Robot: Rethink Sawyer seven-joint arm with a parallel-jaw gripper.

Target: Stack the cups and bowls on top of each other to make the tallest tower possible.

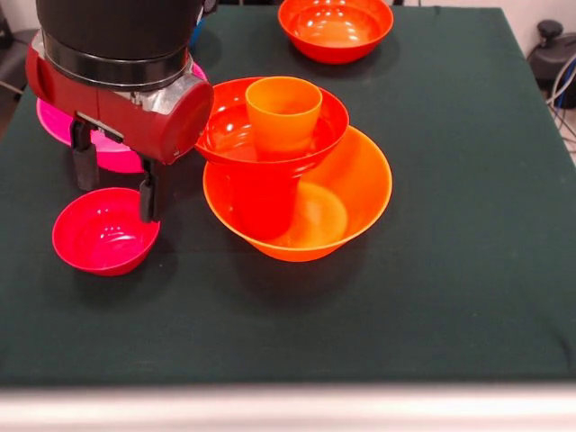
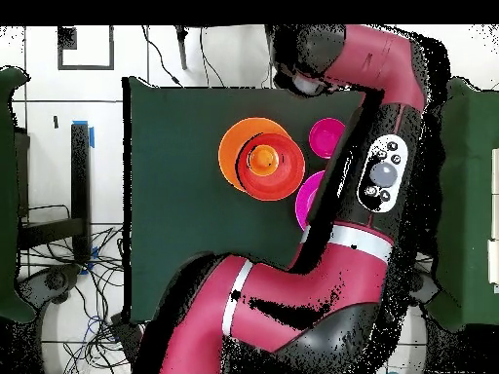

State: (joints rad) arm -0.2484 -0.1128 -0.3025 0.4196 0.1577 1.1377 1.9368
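No readable text, labels or numbers

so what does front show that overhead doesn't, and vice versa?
Front only: the gripper, fingers open in front of the crimson bowl, and a spare orange bowl at the far edge. Overhead only: the whole arm, bent across the table's side. Both: the tower with an orange cup on top, and the pink bowl.
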